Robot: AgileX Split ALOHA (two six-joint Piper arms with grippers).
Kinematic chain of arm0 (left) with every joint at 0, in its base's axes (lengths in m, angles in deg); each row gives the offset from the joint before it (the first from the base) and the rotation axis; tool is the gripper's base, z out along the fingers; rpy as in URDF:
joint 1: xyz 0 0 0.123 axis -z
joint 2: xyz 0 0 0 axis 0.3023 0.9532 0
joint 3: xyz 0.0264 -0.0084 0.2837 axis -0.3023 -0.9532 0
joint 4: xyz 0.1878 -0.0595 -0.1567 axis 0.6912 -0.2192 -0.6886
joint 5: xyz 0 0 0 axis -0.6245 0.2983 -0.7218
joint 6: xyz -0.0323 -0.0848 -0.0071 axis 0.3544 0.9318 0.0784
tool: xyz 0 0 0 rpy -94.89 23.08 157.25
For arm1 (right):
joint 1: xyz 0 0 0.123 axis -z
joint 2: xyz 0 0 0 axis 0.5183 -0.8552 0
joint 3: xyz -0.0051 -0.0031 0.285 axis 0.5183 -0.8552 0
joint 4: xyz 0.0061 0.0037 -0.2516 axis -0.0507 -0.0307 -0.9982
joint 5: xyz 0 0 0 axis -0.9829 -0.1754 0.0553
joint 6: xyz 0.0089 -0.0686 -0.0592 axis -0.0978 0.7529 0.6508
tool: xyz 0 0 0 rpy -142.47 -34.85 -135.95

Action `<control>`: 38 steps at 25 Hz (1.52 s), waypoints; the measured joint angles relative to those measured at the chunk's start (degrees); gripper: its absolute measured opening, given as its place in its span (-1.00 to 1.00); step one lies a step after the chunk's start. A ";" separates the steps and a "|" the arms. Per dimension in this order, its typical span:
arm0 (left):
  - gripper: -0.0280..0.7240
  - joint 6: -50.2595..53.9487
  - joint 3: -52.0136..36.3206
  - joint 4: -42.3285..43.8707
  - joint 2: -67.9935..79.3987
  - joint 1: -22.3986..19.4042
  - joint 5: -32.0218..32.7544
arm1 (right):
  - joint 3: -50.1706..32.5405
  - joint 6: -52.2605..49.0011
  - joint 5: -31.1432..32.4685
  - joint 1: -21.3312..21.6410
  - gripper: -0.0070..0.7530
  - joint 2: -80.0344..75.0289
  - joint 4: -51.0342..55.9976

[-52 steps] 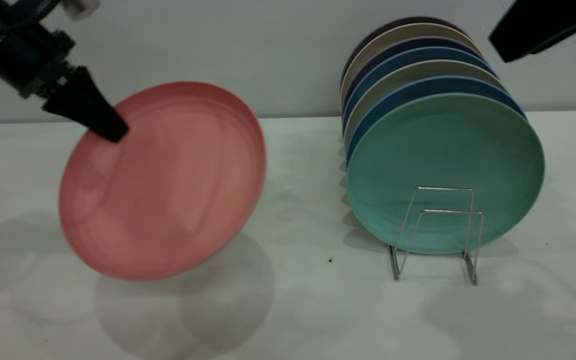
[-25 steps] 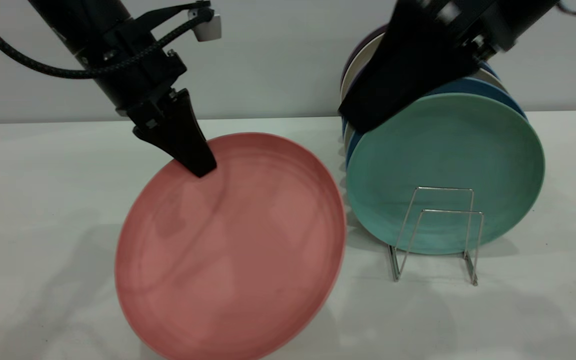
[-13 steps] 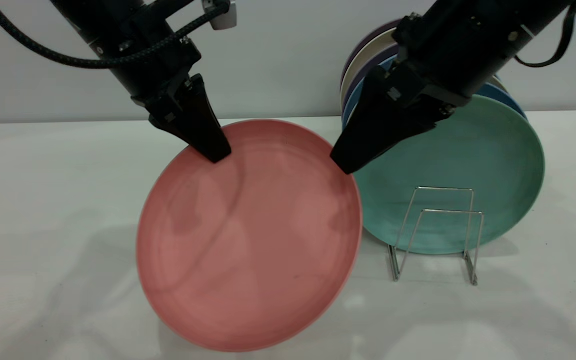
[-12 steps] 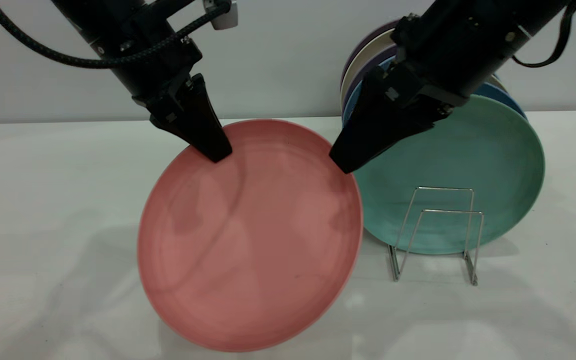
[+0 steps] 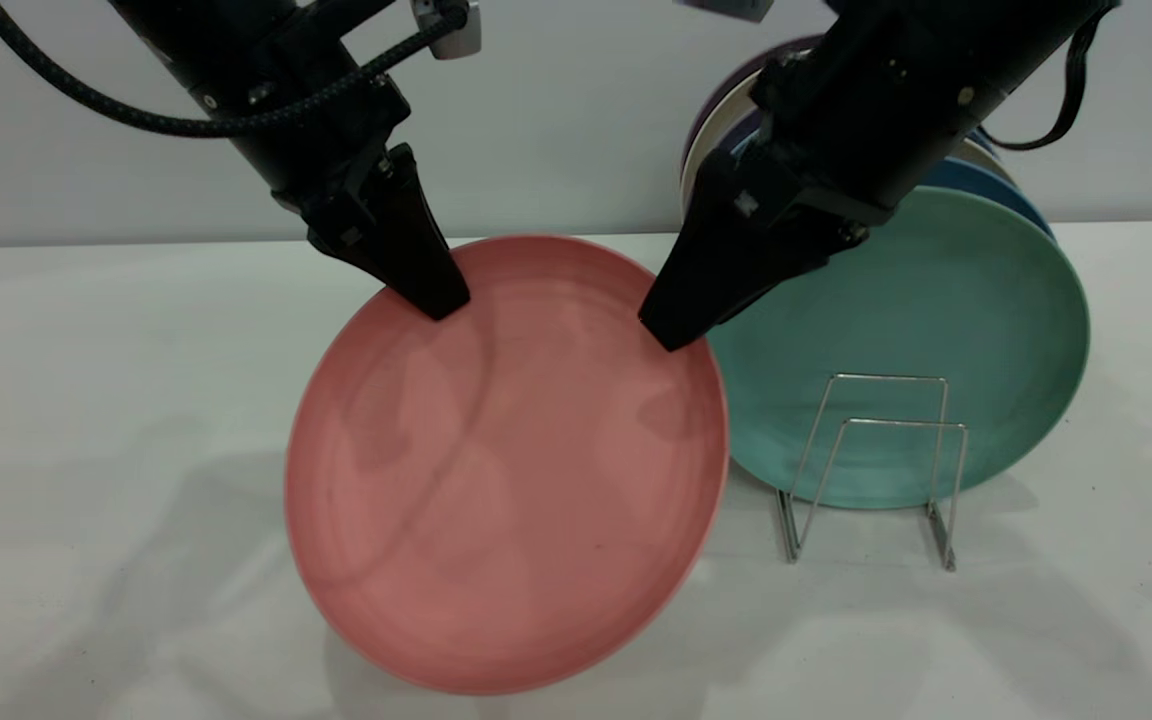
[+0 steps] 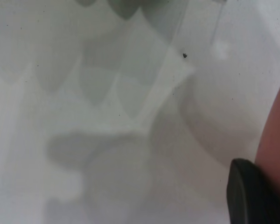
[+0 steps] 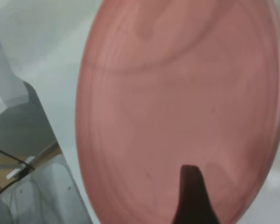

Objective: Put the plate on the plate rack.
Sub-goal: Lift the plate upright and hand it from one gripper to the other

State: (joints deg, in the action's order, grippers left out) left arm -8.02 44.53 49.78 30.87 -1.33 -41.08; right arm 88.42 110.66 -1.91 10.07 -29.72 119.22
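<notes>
1. Exterior view: you have the plate tilted up at centre frame, its face toward the camera. Whether its low edge touches the table you cannot tell.
2. Your left gripper comes down from the upper left and is clamped on the plate's upper-left rim; one dark finger lies across the front face.
3. Your right gripper reaches in from the upper right. Its tip sits at the plate's upper-right rim; whether the fingers have closed on the rim cannot be told here.
4. The plate rack stands at the right of the frame, just beside the plate. Its two front wire loops are unfilled.
5. A teal-green plate stands upright behind those loops, with a row of further plates behind it.
6. Left wrist view: one dark finger shows at the lower right, against the pink rim. The rest is table with shadows and a small dark speck.
7. Right wrist view: the plate's face fills most of the frame. One dark finger rises from the bottom edge and lies over the pink surface; the other finger is out of sight.
</notes>
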 joint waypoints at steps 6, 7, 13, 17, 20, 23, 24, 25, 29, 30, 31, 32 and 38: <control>-0.88 -1.53 0.00 -3.17 0.00 0.00 -0.55 | 0.48 0.21 0.06 -0.60 0.42 -2.45 0.29; -0.88 -1.97 0.00 -4.04 0.00 0.00 -0.66 | 0.54 0.37 0.01 -0.84 0.42 -2.59 0.66; -0.88 -3.37 0.00 -6.08 0.00 0.00 -0.80 | 0.54 1.77 -0.44 -2.40 0.37 -2.79 1.31; -0.87 -3.52 0.00 -6.21 0.00 0.00 -0.75 | 0.54 1.77 -2.42 -2.47 -0.02 -2.83 1.26; -0.87 -3.57 0.00 -6.15 -0.06 0.00 -0.17 | 0.54 0.96 -4.91 -2.40 -0.42 -2.90 1.01; -0.86 -3.52 0.00 -6.15 -0.18 -0.05 -0.13 | 0.54 0.03 -7.33 -2.27 -0.66 -3.25 1.21; -0.86 -3.52 0.00 -6.15 -0.18 -0.05 -0.13 | 0.54 -0.13 -7.44 -2.27 -0.66 -3.29 1.22; -0.86 -3.52 0.00 -6.09 -0.18 -0.05 -0.13 | 0.54 -0.27 -7.44 -2.27 -0.66 -3.29 1.22; -0.86 -3.52 0.00 -6.09 -0.18 -0.05 0.05 | 0.54 -0.55 -7.49 -2.27 -0.66 -3.29 1.22; -0.86 -3.44 0.00 -6.04 -0.18 -0.05 0.11 | 0.54 -0.78 -7.37 -2.27 -0.66 -3.29 1.16; -0.85 -3.10 0.00 -6.04 -0.18 -0.05 0.39 | 0.54 -0.91 -7.25 -2.27 -0.66 -3.29 0.85; -0.84 -2.67 0.00 -6.04 -0.18 -0.05 0.63 | 0.54 -1.21 -7.06 -2.27 -0.66 -3.29 0.43; -0.56 -1.88 0.00 -4.86 -0.18 0.00 4.64 | 0.54 -2.72 -6.31 -2.59 -0.71 -3.29 -2.62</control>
State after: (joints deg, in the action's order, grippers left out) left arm -9.90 44.53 44.92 30.69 -1.34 -36.44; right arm 88.97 107.94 -8.22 7.49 -33.00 116.60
